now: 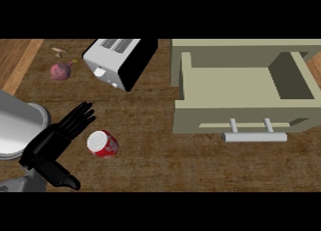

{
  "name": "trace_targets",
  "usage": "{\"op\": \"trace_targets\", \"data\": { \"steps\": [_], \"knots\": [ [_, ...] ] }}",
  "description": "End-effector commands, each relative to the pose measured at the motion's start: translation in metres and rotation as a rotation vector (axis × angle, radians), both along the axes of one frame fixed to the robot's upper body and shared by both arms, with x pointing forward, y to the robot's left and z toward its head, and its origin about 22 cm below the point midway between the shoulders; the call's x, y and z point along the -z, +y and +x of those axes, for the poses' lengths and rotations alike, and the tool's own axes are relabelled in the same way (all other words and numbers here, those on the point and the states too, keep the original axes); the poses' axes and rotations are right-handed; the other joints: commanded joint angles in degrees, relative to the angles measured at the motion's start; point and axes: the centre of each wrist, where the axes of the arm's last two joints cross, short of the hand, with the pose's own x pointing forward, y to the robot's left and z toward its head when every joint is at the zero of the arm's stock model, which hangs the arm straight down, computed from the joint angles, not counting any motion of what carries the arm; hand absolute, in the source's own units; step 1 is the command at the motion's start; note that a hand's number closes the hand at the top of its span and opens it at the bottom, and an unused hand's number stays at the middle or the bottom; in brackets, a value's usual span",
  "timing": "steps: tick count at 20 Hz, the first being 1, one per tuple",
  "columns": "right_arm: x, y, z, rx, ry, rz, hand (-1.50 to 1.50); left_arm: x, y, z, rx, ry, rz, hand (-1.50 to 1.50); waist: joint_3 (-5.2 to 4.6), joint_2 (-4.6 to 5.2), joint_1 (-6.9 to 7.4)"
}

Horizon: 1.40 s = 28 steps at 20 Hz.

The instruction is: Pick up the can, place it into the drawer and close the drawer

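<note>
A red can (103, 144) with a pale top stands on the wooden counter (190, 167), low in the head view and left of centre. Just beside it, on its left, is the one black hand (51, 144) that shows, reaching in from the lower left corner on a grey forearm. Its fingers (79, 118) are straight and spread, pointing up and to the right past the can, and its thumb (62, 177) sticks out below; the hand is wide and holds nothing. Whether it touches the can cannot be told, and which of the robot's hands it is cannot be told either.

The beige drawer (246, 85) sits to the right, well apart from the can, pulled open with its inside bare and its pale bar handle (255, 135) facing the view's lower edge. A toaster (116, 63) lies near the top centre. Left of it are a purple vegetable (61, 70) and a small mushroom (58, 51).
</note>
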Motion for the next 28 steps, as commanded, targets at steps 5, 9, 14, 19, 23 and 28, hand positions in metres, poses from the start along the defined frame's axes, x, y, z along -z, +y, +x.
{"op": "trace_targets", "data": {
  "steps": [5,9,14,19,23,28],
  "knots": [
    [0.002,-0.003,0.012,0.005,-0.008,-0.022,-1.5,0.044,0.009,0.008,-0.047,0.019,0.039,-1.5,0.0,0.04,0.09],
    [-0.01,-0.008,-0.006,-0.001,-0.024,-0.036,-1.5,0.052,0.026,0.026,-0.064,0.019,0.048,-1.5,-0.02,0.05,-0.23],
    [0.003,-0.012,-0.013,-0.007,-0.009,-0.01,-1.5,0.088,0.025,0.008,-0.02,0.057,0.047,-1.5,-0.02,0.05,-0.26],
    [0.004,-0.015,-0.01,-0.003,-0.02,-0.02,-1.5,0.107,0.017,0.017,-0.058,0.087,0.023,-1.5,-0.02,0.09,-0.38],
    [-0.012,0.011,-0.01,0.005,-0.005,-0.006,-1.5,0.122,0.007,0.008,-0.036,0.105,0.012,-1.5,-0.05,0.09,-0.27],
    [-0.016,0.002,0.0,-0.016,0.006,-0.009,-1.5,0.122,-0.009,0.025,-0.031,0.123,-0.003,-1.5,-0.02,0.08,-0.12]
  ]
}}
